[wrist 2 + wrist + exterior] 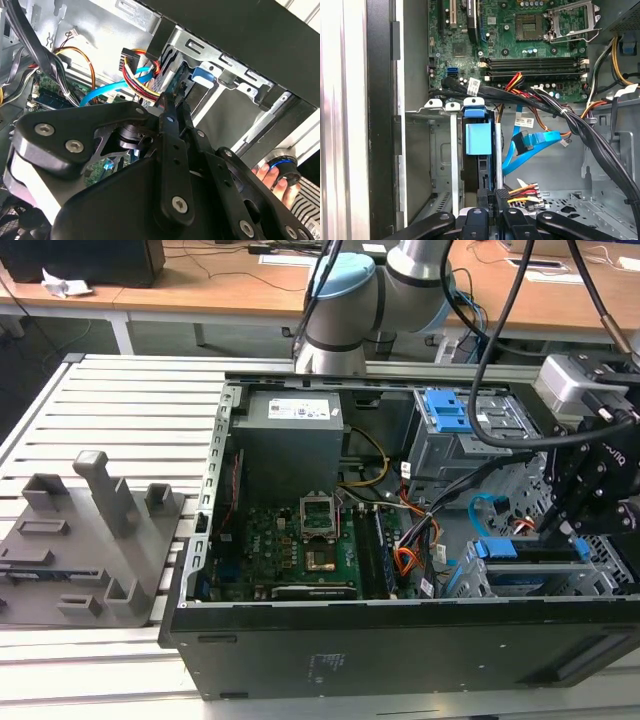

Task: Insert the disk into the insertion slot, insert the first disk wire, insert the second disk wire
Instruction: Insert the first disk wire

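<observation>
1. The disk (479, 142) is seated in the insertion slot (470, 580), lower right of the exterior view.
2. The pincer (493, 207) appears closed on the first disk wire (522, 191) plug, at the disk.
3. The second disk wire (540, 139) hangs loose, unplugged.

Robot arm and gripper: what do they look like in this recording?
The arm is made of round silver-grey tubes with a light blue joint cap. The gripper is black, built of flat linkage bars joined by silver screw heads. A silver-grey box sits at the wrist, and thick black cables hang down towards it.
</observation>
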Controlling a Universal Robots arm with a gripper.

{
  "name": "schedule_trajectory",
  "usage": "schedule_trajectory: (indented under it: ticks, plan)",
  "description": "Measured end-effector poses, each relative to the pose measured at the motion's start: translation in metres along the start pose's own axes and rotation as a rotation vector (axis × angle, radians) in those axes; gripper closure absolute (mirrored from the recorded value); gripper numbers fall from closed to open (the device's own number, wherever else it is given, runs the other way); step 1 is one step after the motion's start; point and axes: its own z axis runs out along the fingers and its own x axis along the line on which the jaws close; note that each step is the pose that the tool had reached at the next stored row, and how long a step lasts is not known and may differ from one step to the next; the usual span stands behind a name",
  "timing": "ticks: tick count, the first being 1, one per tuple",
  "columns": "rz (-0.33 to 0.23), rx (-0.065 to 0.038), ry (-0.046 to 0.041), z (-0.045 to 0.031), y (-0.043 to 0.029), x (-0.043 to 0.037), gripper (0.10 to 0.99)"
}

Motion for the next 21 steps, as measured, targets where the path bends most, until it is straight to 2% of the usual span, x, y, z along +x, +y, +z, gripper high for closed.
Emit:
schedule_trajectory:
  ticks: [4,9,15,16,20,21]
  plan:
    - [0.000,0.000,-0.0002,0.0002,-0.0020,0.0004,0.910]
    - [0.000,0.000,0.0008,0.0047,-0.0025,0.0029,0.910]
    - [0.000,0.000,-0.0012,0.0064,-0.0025,0.0032,0.898]
    - [0.000,0.000,0.0007,0.0041,-0.0024,0.0033,0.835]
    - [0.000,0.000,0.0074,-0.0377,-0.0005,0.0046,0.851]
    - [0.000,0.001,0.0095,-0.0463,-0.0002,0.0050,0.918]
